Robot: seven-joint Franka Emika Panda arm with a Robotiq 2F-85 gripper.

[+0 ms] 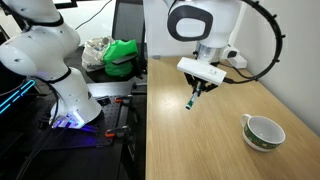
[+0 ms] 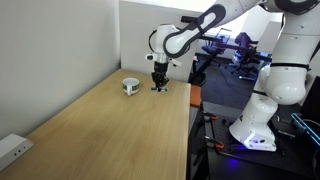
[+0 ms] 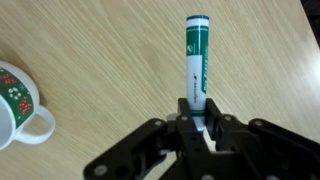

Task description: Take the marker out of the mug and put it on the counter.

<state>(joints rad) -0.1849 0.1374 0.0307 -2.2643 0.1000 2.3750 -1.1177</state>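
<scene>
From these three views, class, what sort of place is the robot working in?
Probably a robotics lab: a white robot arm works over a plain counter, beside a cluttered dark bench with a green bag behind it.

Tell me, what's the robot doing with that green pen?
The robot's gripper is pinching the green marker and holding it over the wooden counter. The white mug sits off to the side on the counter, and the marker is already out of it. The marker has not been laid down and let go yet.
</scene>
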